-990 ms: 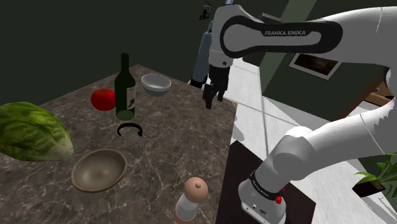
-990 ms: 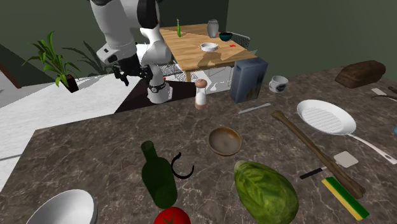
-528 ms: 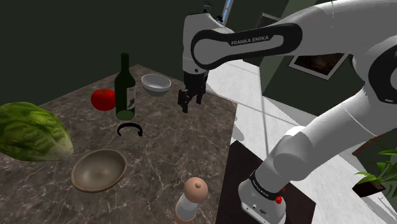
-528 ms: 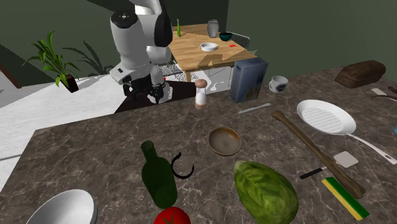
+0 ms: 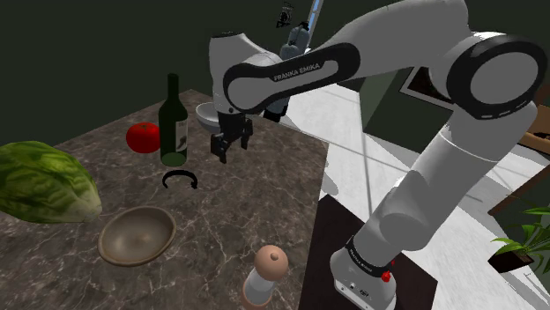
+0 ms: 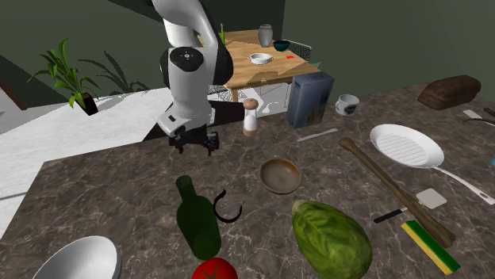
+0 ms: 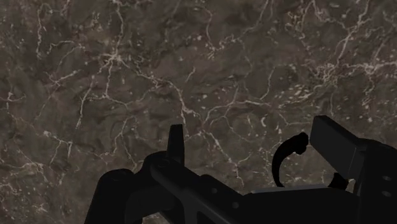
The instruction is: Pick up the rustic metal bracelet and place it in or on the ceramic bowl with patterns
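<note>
Shoulder view: dark open-ring bracelet [image 5: 180, 180] lies flat on the marble worktop [image 5: 264, 202], just beside the green bottle [image 5: 173, 123]. The jaws hang nearby, pointing down, seemingly lining up a top grasp.
Second exterior view: brown bowl [image 6: 281, 174], the likely destination, sits near the bracelet.
Wrist view: jaws wide, empty; bracelet showing between the fingers, close to one.

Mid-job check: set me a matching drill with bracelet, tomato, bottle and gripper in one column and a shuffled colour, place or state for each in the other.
1 bracelet
2 tomato
3 bottle
4 gripper

A red
B open, above the counter
C standing upright
D lying flat, untouched

Pairs: 1-D, 2-A, 3-C, 4-B
</note>
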### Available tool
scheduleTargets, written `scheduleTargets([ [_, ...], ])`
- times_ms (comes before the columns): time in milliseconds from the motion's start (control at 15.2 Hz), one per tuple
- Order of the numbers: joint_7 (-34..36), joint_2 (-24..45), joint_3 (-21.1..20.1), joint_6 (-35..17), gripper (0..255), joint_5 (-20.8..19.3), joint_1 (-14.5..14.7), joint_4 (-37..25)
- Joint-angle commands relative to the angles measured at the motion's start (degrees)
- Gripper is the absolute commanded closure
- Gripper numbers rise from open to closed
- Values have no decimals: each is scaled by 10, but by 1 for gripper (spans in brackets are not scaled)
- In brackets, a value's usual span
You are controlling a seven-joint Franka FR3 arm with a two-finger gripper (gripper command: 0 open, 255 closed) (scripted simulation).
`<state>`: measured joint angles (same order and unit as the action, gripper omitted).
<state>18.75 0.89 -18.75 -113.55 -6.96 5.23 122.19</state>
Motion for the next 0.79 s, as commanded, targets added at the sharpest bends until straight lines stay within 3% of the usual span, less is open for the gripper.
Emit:
scheduleTargets([
  [0, 27, 44, -7, -10, 0, -25, 8, -31],
  [726, 134, 299, 7, 8, 0, -159, 95, -282],
])
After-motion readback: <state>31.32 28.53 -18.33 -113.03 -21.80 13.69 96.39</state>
